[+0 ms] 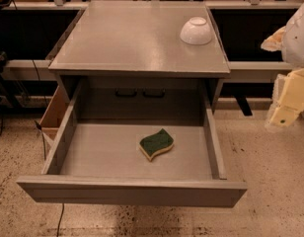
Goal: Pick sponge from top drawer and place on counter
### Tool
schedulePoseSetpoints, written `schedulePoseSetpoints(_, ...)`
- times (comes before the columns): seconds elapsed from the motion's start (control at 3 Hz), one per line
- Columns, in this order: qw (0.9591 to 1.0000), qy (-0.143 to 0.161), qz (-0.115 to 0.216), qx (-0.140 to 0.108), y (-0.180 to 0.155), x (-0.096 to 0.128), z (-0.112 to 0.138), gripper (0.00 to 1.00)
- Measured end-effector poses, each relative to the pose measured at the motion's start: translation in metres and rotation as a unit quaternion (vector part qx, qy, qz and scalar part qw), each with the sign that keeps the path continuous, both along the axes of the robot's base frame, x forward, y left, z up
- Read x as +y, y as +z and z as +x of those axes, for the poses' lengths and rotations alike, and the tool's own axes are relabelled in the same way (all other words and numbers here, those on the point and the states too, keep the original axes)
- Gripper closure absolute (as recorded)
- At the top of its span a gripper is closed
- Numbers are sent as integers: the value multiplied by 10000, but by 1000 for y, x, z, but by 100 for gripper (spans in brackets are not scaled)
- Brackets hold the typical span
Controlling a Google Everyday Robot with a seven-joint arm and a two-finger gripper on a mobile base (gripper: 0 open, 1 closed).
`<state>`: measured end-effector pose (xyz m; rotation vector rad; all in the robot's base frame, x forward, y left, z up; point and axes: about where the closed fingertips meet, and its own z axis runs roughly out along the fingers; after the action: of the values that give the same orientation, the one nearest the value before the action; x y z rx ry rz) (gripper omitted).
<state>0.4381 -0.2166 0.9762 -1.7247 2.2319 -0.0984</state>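
Note:
The sponge, dark green on top with a pale yellow base, lies flat on the floor of the top drawer, right of its middle. The drawer is pulled fully out toward me. The grey counter is the cabinet's top, above and behind the drawer. My gripper shows as pale yellow and white parts at the right edge of the view, outside the drawer's right wall and well apart from the sponge.
A white bowl sits upside down on the counter by its right edge, about midway front to back. A cardboard box stands against the cabinet's left side. Speckled floor surrounds the cabinet, with cables at the left.

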Motion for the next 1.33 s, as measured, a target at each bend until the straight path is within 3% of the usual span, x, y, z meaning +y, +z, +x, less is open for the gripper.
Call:
schedulePoseSetpoints(0.33, 10000, 0, 0, 0, 0, 0, 0, 0)
schedulePoseSetpoints(0.67, 9998, 186, 22, -1, -17, 17, 13, 0)
schedulePoseSetpoints(1.33, 9968, 786, 141, 68, -92, 75, 55, 0)
